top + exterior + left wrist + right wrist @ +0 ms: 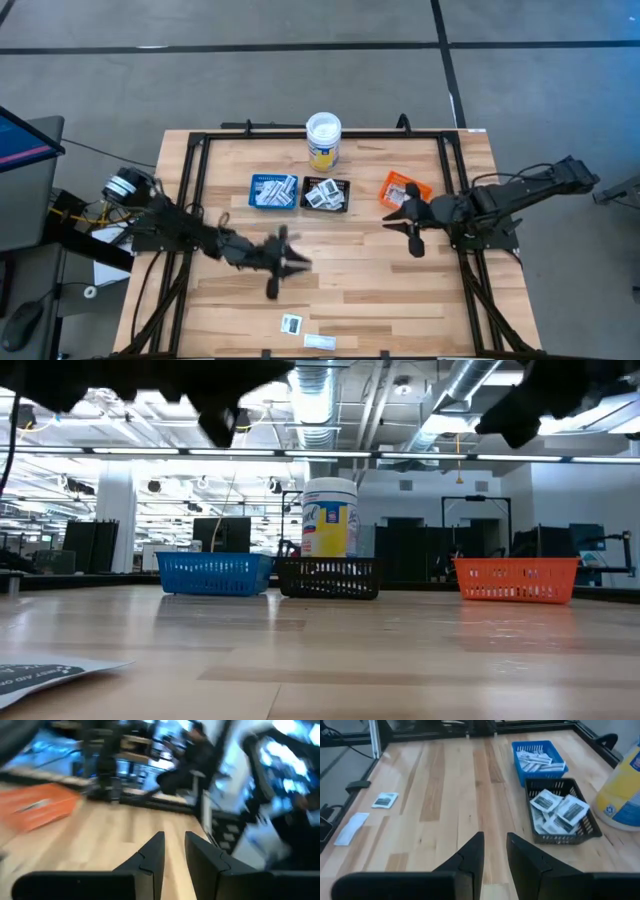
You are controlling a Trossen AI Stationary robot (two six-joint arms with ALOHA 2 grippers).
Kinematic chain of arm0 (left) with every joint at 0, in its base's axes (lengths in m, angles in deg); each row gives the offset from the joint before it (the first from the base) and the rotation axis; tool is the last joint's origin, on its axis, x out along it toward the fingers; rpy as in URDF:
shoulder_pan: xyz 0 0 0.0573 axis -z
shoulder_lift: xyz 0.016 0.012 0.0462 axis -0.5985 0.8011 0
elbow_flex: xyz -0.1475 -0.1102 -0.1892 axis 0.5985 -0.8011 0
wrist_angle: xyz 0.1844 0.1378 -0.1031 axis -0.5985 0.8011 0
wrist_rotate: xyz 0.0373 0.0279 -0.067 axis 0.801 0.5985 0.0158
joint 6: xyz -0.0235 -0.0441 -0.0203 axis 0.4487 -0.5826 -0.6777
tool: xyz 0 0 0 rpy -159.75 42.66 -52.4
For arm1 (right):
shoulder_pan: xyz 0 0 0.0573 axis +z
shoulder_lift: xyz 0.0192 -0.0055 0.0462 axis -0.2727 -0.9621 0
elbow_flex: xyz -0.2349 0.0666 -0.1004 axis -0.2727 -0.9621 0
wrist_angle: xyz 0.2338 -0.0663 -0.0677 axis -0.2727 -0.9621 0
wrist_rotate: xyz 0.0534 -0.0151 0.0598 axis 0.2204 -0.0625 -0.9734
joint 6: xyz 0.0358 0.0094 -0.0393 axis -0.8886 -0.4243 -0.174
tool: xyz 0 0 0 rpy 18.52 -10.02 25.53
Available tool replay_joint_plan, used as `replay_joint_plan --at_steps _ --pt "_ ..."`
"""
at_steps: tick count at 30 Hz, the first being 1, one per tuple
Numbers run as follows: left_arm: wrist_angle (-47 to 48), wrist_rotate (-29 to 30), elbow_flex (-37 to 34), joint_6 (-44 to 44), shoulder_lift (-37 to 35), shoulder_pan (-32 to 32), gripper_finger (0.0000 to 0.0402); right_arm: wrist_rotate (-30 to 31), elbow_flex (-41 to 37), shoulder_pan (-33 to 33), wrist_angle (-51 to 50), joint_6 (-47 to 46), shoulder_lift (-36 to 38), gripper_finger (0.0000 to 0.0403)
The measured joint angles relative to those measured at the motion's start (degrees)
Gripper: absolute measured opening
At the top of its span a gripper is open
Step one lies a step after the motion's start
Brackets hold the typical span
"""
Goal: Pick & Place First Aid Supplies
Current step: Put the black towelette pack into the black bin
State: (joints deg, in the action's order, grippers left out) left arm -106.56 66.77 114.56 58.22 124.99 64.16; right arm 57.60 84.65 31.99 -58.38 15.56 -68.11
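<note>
Most packets are sorted: strips fill the blue tray [272, 192], squares the black tray [326, 195]. 2 remain at the worktop's [360, 280] near edge: a square packet [291, 323] and a strip [320, 342]. Left gripper [285, 262] and right gripper [412, 226] hover, jaws slightly apart, empty.

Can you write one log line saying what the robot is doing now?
left gripper: mid-table, empty | right gripper: near orange tray, empty | two packets loose at front edge
</note>
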Motion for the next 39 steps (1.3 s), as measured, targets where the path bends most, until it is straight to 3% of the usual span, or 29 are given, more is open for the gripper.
replay_joint_plan --at_steps 3,5,9,13,17,20,27,39 --pt "3.7 -1.7 6.1 6.0 5.3 4.0 0.0076 -0.5 -1.7 0.0 -0.3 0.0 2.3 0.0077" --pt "11.9 -1.4 9.5 4.3 7.6 6.8 0.0076 -0.5 -1.8 0.0 -0.4 0.0 3.2 0.0077" --pt "26.6 3.6 14.7 -7.4 11.6 11.4 0.0076 -0.7 -1.8 0.0 0.7 0.0 3.9 0.0077" --pt "30.1 4.0 16.4 -15.0 14.2 13.7 0.0077 -0.7 -1.8 0.0 2.2 0.0 3.7 0.0077" --pt "37.0 0.4 16.4 -30.2 15.4 14.3 0.0089 -0.7 -1.8 0.0 3.2 0.0 3.3 0.0077" --pt "43.6 -1.8 16.3 -36.1 15.8 14.7 0.0105 -0.7 -1.8 0.0 3.1 0.0 3.4 0.0077" --pt "43.3 -2.6 16.4 -35.7 16.3 14.6 0.0131 -3.6 -1.8 0.0 3.0 0.1 3.3 0.0077" --pt "39.3 0.0 16.7 -31.7 23.1 17.6 0.0133 -3.7 -1.8 0.0 3.0 0.0 3.3 0.0077"
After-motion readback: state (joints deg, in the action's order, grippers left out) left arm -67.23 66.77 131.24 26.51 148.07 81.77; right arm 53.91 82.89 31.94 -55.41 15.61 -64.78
